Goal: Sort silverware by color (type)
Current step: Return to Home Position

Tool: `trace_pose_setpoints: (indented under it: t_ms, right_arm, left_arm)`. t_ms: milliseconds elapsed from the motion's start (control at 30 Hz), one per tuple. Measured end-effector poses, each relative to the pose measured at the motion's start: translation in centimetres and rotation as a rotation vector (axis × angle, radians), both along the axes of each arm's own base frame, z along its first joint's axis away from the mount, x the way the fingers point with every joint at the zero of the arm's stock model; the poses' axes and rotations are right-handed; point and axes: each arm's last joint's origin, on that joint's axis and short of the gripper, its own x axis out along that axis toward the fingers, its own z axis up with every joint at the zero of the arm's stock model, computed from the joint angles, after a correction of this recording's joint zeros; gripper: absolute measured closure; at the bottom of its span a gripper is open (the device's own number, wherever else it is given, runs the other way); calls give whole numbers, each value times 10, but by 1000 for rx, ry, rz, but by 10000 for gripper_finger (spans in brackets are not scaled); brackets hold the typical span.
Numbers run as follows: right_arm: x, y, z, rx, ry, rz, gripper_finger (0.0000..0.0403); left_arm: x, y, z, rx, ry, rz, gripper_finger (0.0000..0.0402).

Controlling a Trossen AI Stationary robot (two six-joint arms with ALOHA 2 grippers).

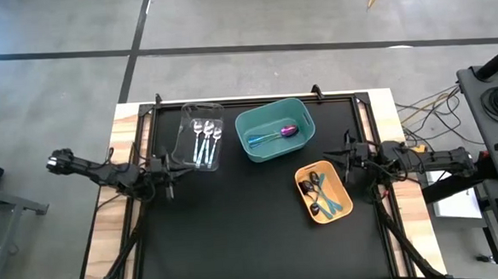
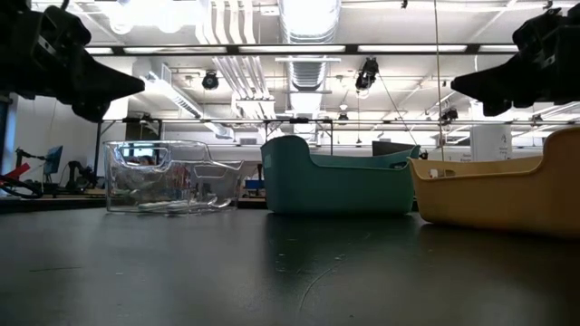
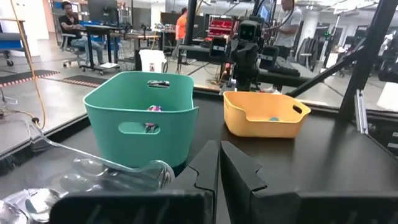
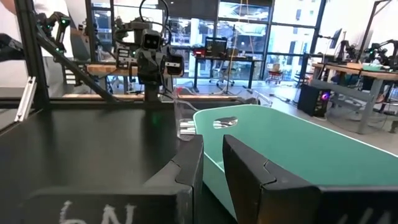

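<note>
- Matte black tabletop with pale wooden strips along both side edges. A wide stretch of bare black runs from the bins to the near edge.
- The clear and teal bins sit in the far half, the orange one across the middle, each apart from the others.
- Clear, glossy, thin-walled plastic bin is far left, close to the back rail. The shiny silver spoons lie in it, side by side.
- Teal, smooth, round-cornered plastic bin with a slot handle is in the middle, just beside the clear one. The iridescent purple-blue spoons lie in it.
- Orange, smaller, lower-walled plastic bin sits nearer and to the right, turned at an angle. The dark utensils with teal handles lie in it.
- Left gripper hangs above the left table edge, just beside the clear bin's near corner. Its fingers are closed together and hold nothing.
- Right gripper hangs above the right edge, just beside the orange bin's rim. A narrow gap shows between its fingers, with nothing in it.
- In the low view both arms ride well above the bin rims.
</note>
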Motion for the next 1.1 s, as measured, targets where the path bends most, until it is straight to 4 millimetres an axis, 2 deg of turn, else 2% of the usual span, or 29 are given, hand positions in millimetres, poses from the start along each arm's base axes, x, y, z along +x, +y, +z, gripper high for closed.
trace_pose_setpoints:
  t_ms: [1100]
  right_arm:
    - [2,0,-3,13,30,0,351]
  left_arm:
    - [3,-1,-2,-29,28,9,401]
